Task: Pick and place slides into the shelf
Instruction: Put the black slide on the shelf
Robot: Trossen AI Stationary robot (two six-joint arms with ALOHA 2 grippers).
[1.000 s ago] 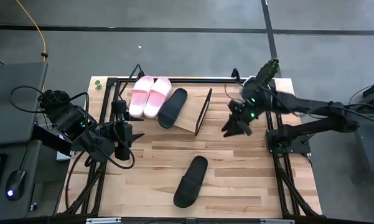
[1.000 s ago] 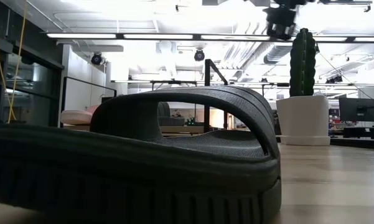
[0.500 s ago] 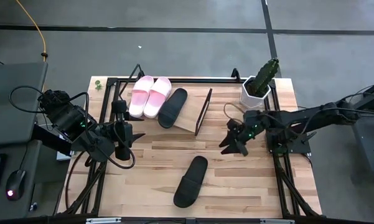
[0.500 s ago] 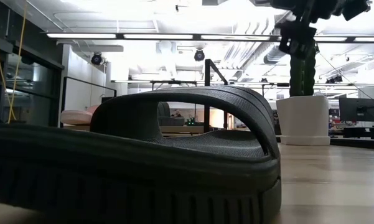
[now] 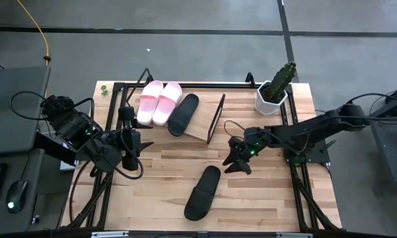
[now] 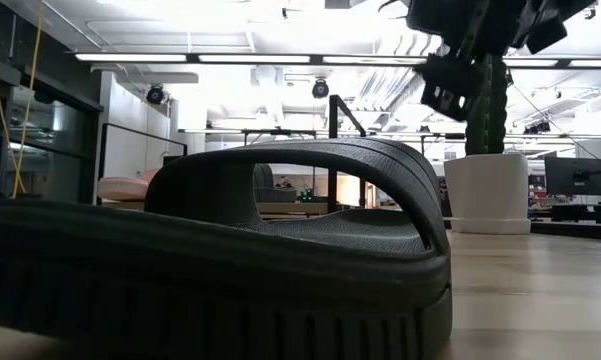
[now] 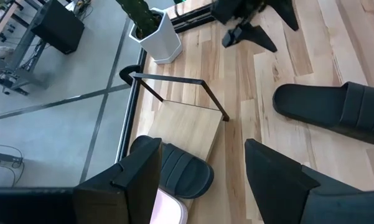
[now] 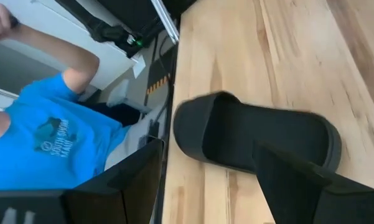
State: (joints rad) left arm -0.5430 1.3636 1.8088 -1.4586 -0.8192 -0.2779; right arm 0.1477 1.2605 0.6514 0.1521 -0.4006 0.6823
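Two pale pink slides (image 5: 158, 102) and one black slide (image 5: 183, 114) lie side by side on the slanted shelf (image 5: 201, 129) at the far left. A second black slide (image 5: 203, 192) lies flat on its sole on the table near the front; it fills the low view (image 6: 280, 250). My right gripper (image 5: 236, 162) hangs open just beyond that slide's far end, touching nothing; its wrist view looks down on the slide (image 8: 255, 140). My left gripper (image 5: 133, 142) waits open at the table's left, empty (image 7: 202, 177).
A cactus in a white pot (image 5: 274, 89) stands at the far right corner. The shelf's black wire end frame (image 5: 216, 118) rises beside its bare right part. Beyond the table's near edge a person in a blue shirt (image 8: 50, 137) shows in the right wrist view.
My right gripper has come down from beside the cactus and travelled toward the table's near edge and left, toward the loose black slide. It has stayed open. The slides have not moved.
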